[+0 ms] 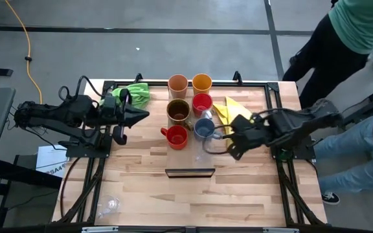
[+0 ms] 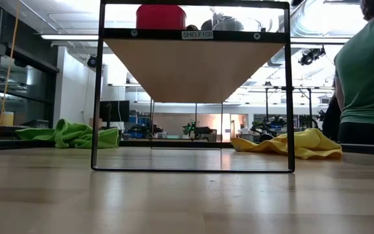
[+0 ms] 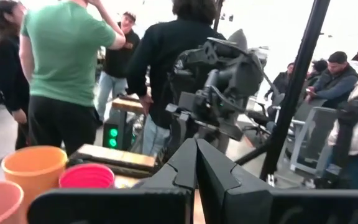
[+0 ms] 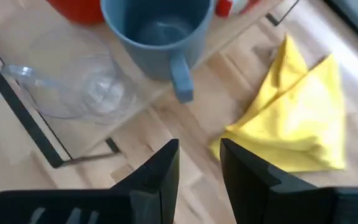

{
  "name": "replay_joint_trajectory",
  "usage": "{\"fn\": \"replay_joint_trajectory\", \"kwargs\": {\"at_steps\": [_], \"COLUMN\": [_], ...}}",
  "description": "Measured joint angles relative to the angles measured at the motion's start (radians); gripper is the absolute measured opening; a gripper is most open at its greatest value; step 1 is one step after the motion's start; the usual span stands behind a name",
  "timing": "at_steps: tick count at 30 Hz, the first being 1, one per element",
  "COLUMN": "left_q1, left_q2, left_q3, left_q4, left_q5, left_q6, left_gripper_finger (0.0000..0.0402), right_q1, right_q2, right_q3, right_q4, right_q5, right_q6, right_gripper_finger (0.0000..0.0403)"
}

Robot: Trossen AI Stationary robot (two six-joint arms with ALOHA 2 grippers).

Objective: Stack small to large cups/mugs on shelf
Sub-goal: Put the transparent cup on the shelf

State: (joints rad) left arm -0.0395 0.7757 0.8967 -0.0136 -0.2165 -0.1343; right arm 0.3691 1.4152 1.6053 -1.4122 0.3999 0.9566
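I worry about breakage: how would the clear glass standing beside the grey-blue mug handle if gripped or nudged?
The clear glass looks thin-walled, so probably fragile and light. It stands upright, so a nudge could tip it. Its smooth surface may slip between fingers.

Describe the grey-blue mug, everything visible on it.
The grey-blue mug looks like glazed ceramic, with round walls and one thick handle. It stands upright and looks empty. It sits on the light-wood shelf near its right edge. A red mug stands next to it, and a clear glass stands upright close by. The right gripper is open just off its handle, not touching.
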Motion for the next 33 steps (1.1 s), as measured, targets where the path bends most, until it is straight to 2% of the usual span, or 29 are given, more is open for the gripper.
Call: {"fn": "replay_joint_trajectory", "kwargs": {"at_steps": [3, 6, 11, 16, 19, 23, 33], "left_q1": [0.000, 0.000, 0.000, 0.000, 0.000, 0.000, 0.000], "left_q2": [0.000, 0.000, -0.002, -0.002, -0.002, -0.002, -0.002], "left_q3": [0.000, 0.000, 0.000, 0.000, 0.000, 0.000, 0.000], "left_q4": [-0.018, -0.019, -0.018, -0.018, -0.019, -0.018, -0.012], "left_q5": [0.004, 0.035, 0.052, 0.051, 0.050, 0.039, 0.028], "left_q6": [-0.009, -0.009, 0.008, 0.030, 0.030, 0.025, 0.022], "left_gripper_finger": [0.0000, 0.0000, 0.0000, 0.0002, 0.0005, 0.0007, 0.0007], "right_q1": [0.018, 0.018, -0.051, -0.132, -0.171, -0.205, -0.239], "right_q2": [-0.166, -0.326, -0.522, -0.593, -0.604, -0.604, -0.606], "right_q3": [-0.217, -0.419, -0.696, -0.843, -0.864, -0.849, -0.847], "right_q4": [0.208, 0.514, 1.118, 1.509, 1.605, 1.611, 1.547], "right_q5": [0.024, 0.088, 0.135, 0.142, 0.149, 0.141, -0.096], "right_q6": [0.038, -0.043, -0.335, -0.723, -0.868, -0.887, -0.821], "right_gripper_finger": [0.0108, 0.0108, 0.0108, 0.0108, 0.0108, 0.0108, 0.0108]}}
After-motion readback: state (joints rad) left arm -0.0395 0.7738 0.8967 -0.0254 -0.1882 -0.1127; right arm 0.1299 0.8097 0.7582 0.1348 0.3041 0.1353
